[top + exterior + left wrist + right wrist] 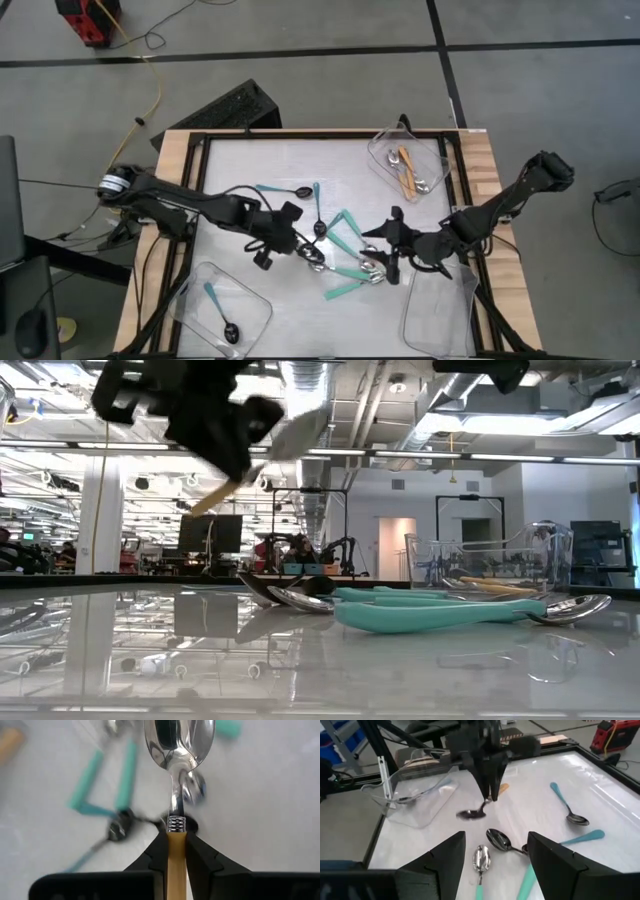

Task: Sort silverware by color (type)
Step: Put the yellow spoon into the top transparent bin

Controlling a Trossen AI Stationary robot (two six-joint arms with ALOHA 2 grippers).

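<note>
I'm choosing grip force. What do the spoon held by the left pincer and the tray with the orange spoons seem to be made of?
Orange-handled spoon in the left pincer: the bowl looks like polished metal, since it mirrors its surroundings; the matte, opaque handle is probably plastic or wood, with a ribbed metal collar at the joint. Tray: probably clear, glossy, rigid plastic, as the table shows through its walls.

Even, bright overhead light fills every view, and shadows on the white table (270, 165) are soft and faint. In the low view, ceiling light strips (420, 455) glare and mirror in the glossy tabletop (reflections run almost to the front edge). The left wrist view keeps the orange-handled spoon (176, 845) sharp while the teal spoons (107, 785) behind blur heavily. The right wrist view is mildly soft throughout.
</note>
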